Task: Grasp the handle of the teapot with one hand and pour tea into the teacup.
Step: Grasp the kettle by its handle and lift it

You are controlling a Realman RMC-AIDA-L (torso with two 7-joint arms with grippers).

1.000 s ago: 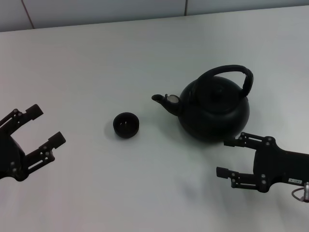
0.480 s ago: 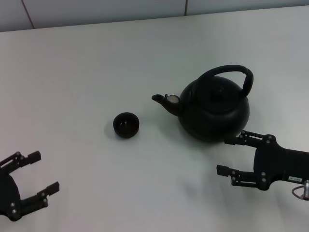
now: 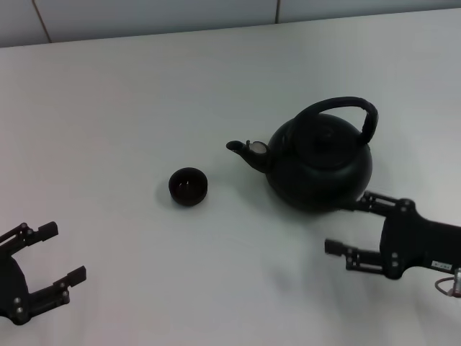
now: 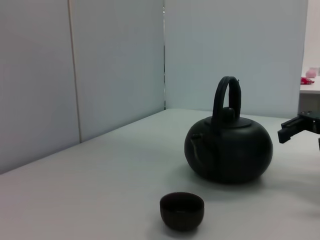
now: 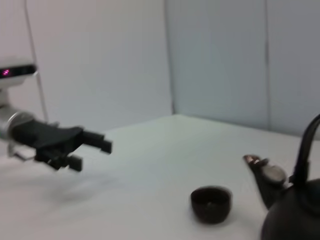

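Observation:
The matte-black teapot (image 3: 320,162) stands upright on the white table, right of centre, with its spout pointing left towards the teacup (image 3: 188,186). Its arched handle (image 3: 346,104) stands up over the lid. My right gripper (image 3: 344,225) is open and empty, just in front of the teapot's right side and close to its body. My left gripper (image 3: 63,252) is open and empty at the front left, well away from the cup. The left wrist view shows the teapot (image 4: 229,150), the handle (image 4: 226,95) and the teacup (image 4: 182,210). The right wrist view shows the teacup (image 5: 210,203) and part of the teapot (image 5: 295,215).
The white table (image 3: 216,86) runs back to a pale panel wall (image 3: 144,14). In the left wrist view the right gripper (image 4: 295,127) shows beside the teapot. In the right wrist view the left gripper (image 5: 92,145) shows far off.
My left gripper has drawn back towards the table's front left edge and has since held nearly still. My right gripper has shifted slightly right. Teapot and cup have not moved.

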